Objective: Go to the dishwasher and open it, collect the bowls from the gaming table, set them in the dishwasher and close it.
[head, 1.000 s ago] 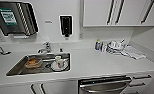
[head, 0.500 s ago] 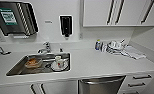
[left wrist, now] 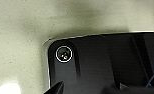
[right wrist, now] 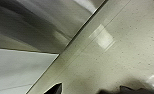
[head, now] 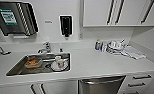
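The dishwasher (head: pixel 101 85) sits under the white counter (head: pixel 98 62), at the lower middle-right of the head view. Its brushed steel door is closed, with the bar handle (head: pixel 103 80) along its top edge. The bowls and the gaming table are out of view. The left wrist view looks down on pale speckled floor (left wrist: pixel 20 37) and a dark plate of the robot (left wrist: pixel 98 65). The right wrist view shows the same floor (right wrist: pixel 123 57) beside the dishwasher's steel front and a white cabinet front (right wrist: pixel 30 30). Dark shapes sit at the edge of both wrist views, too unclear to read.
A steel sink (head: pixel 15 71) left of the dishwasher holds white dishes with food remains and a mug (head: pixel 59 62). Behind it is a faucet (head: pixel 46 46). A towel dispenser (head: pixel 15 18) and a soap dispenser (head: pixel 66 25) hang on the wall. Dishes and bottles (head: pixel 115 46) crowd the counter's right. White drawers (head: pixel 140 81) flank the dishwasher.
The head view has shifted only slightly, so the camera barely moved. Nothing on the counter or in the sink has moved, and the dishwasher door has closed.
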